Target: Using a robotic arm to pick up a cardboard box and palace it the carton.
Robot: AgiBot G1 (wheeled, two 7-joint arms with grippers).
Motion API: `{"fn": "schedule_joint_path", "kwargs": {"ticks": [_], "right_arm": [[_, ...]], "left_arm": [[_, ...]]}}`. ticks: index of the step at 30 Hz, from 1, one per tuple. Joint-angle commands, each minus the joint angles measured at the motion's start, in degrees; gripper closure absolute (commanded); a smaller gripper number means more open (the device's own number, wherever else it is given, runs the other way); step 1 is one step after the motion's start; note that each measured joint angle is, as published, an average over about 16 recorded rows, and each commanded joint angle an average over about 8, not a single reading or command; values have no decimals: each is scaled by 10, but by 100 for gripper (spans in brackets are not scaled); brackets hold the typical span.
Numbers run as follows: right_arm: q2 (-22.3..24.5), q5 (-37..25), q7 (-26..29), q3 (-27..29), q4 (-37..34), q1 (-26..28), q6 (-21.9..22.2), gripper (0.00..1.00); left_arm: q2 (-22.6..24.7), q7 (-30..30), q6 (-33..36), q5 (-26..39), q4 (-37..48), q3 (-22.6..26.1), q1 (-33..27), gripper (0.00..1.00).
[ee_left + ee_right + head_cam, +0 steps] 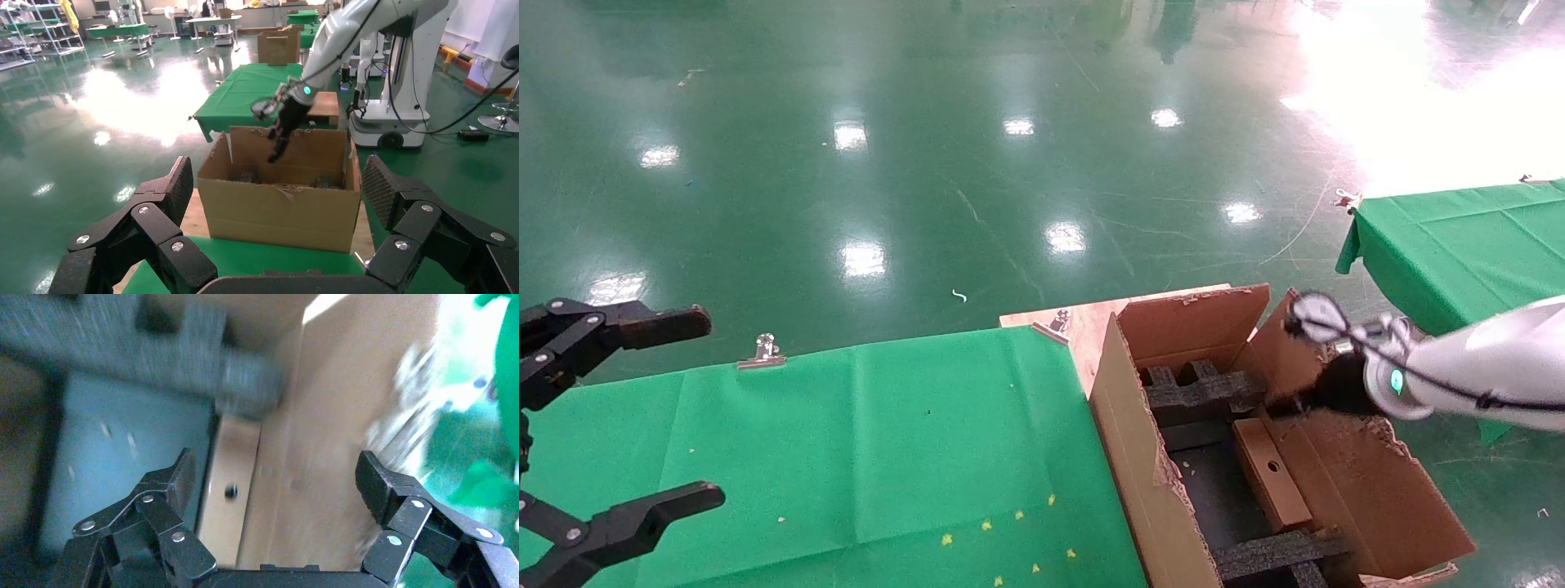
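Your right hand is spread empty over the carton, so lift carefully or you'll snag its ragged flap and nudge the cardboard box standing inside.

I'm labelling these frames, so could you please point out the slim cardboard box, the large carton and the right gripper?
cardboard box (1269, 475): head view, its narrow top edge beside the round hole.
carton (1120, 437): head view, left wall.
right gripper (275, 478): right wrist view, midway between its open fingers.

Right gripper hangs spread wide over the carton; cardboard box below it hugs the wall, foam spacer just ahead.
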Motion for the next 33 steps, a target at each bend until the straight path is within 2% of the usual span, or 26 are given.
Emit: {"fn": "schedule_joint_path", "kwargs": {"ticks": [1,9,15,20,24,29,33], "right_arm": [[5,0,0,7,7,18,0,0],[45,25,-22,48,100,93,18,0],[61,134,-89,81,133,115,18,0],[70,224,-134,105,141,127,-11,0],[72,246,-140,112,143,132,-22,0],[69,230,-136,109,139,126,-18,0],[66,233,-152,130,137,109,-28,0]], "left_arm": [[0,0,0,0,0,0,0,0],[0,0,0,0,0,0,0,0],[0,0,0,0,0,0,0,0],[0,0,0,0,0,0,0,0],[0,0,0,0,0,0,0,0],[0,0,0,0,0,0,0,0],[0,0,0,0,0,0,0,0]]}}
